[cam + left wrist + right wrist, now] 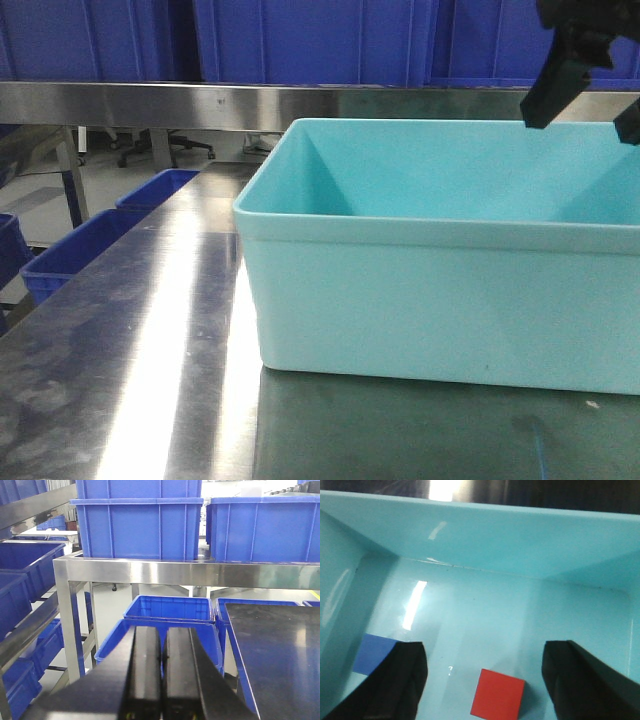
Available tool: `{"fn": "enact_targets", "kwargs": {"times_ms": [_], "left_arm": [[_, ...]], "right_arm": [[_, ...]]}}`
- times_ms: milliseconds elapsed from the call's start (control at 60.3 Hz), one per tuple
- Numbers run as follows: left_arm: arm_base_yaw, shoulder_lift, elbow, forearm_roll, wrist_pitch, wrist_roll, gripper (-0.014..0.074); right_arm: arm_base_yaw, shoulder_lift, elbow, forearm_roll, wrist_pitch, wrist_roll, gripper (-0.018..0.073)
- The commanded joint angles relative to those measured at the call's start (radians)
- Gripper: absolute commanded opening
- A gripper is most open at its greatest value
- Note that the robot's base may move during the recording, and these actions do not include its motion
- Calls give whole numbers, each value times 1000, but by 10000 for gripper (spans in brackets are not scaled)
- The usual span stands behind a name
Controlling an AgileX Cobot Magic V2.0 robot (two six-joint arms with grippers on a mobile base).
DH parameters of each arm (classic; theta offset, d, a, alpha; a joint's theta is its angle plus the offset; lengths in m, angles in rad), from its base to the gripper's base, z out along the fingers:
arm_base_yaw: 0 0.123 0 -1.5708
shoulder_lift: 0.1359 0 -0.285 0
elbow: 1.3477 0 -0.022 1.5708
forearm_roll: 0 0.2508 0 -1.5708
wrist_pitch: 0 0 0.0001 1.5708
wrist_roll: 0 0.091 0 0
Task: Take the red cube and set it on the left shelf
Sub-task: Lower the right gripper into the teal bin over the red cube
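In the right wrist view a red cube (498, 694) lies on the floor of a turquoise bin (485, 535), between the two dark fingers of my right gripper (485, 660), which is open and above it. The front view shows that gripper (585, 70) at the top right, over the bin's (440, 300) far right side; the cube is hidden there by the bin wall. My left gripper (163, 630) is shut, its pads together with nothing between them, pointing at a steel shelf (190, 572) carrying blue crates.
A blue cube (374, 652) lies left of the red one, partly behind my left finger. Blue crates (170, 609) stand on the floor past the table's left edge (60, 300). A steel shelf rail (260, 103) runs behind the bin.
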Motion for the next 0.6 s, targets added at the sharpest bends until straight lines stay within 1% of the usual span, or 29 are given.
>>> {"fn": "enact_targets", "kwargs": {"times_ms": [0,249,580], "left_arm": [[-4,-15,25,0,-83,0,102],[-4,-15,25,0,-83,0,102],[-4,-15,25,0,-83,0,102]], "right_arm": [[0,-10,-38,6,-36,-5,592],[0,25,-38,6,23,-5,592],[4,93,-38,6,60,-5,592]]}}
